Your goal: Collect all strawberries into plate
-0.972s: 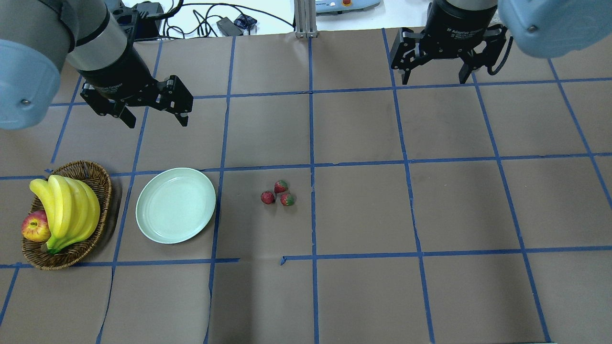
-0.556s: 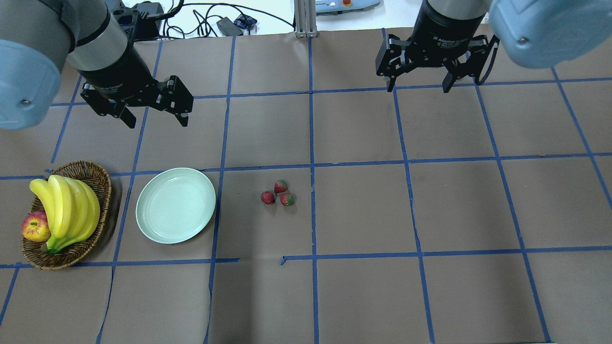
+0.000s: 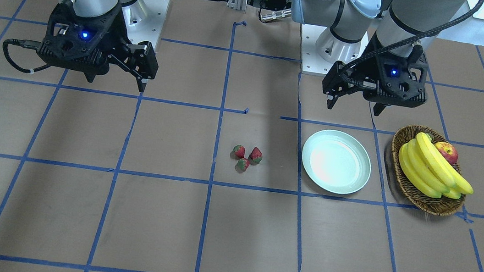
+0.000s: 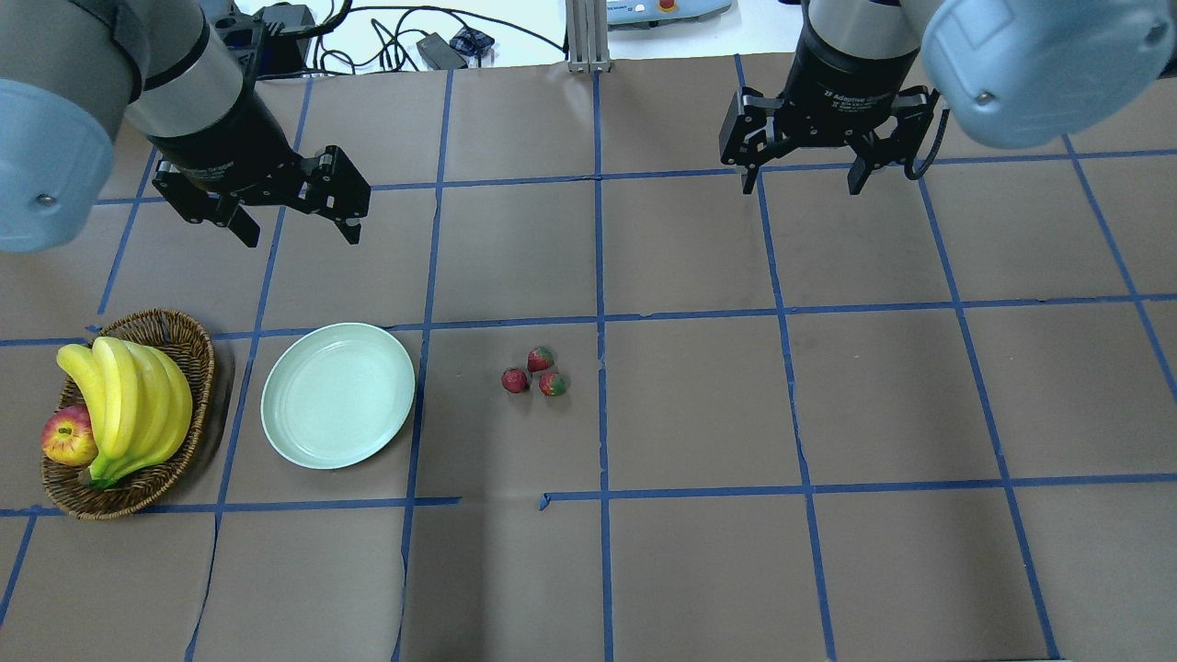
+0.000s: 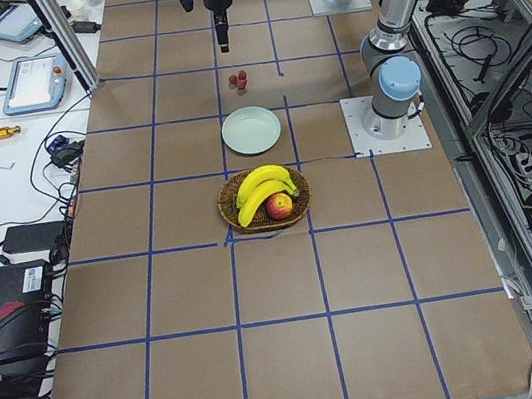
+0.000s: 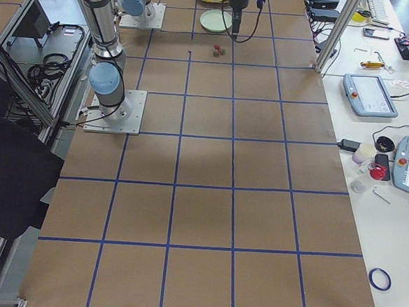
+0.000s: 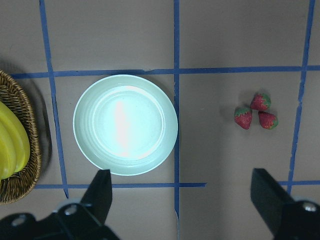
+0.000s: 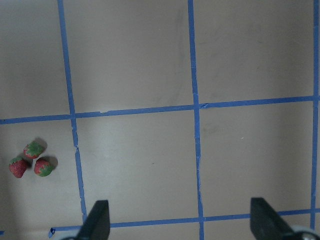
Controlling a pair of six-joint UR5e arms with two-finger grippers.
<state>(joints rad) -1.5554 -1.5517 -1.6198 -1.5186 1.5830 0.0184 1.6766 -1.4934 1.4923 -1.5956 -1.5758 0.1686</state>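
Because the 3 strawberries (image 3: 256,155) lie in 1 tight cluster on the brown paper, so close that they seem to touch, I judge that a gripper must come down with care to take 1 without pushing the other 2 away. None of them is in the plate yet, so the task is at its very beginning.

Just across 1 blue tape line from them, the pale green plate (image 3: 335,166) lies flat and holds nothing. It probably stands this near so that each carry is short. A little further along is the wicker basket (image 3: 427,206) with the bananas (image 3: 427,170) and 1 apple (image 3: 447,152) (these do not belong to the task and should not be disturbed).

Further back, toward the robot, the left gripper (image 3: 352,107) hangs above the table just beyond the plate, its fingers spread wide with nothing between them. The right gripper (image 3: 115,82) hangs on the other side, well apart from the berries, also spread and without load. Both point downward, I think to let the wrist cameras look over the table. The left camera shows plate and berries together, the right one shows the berries only near its edge.
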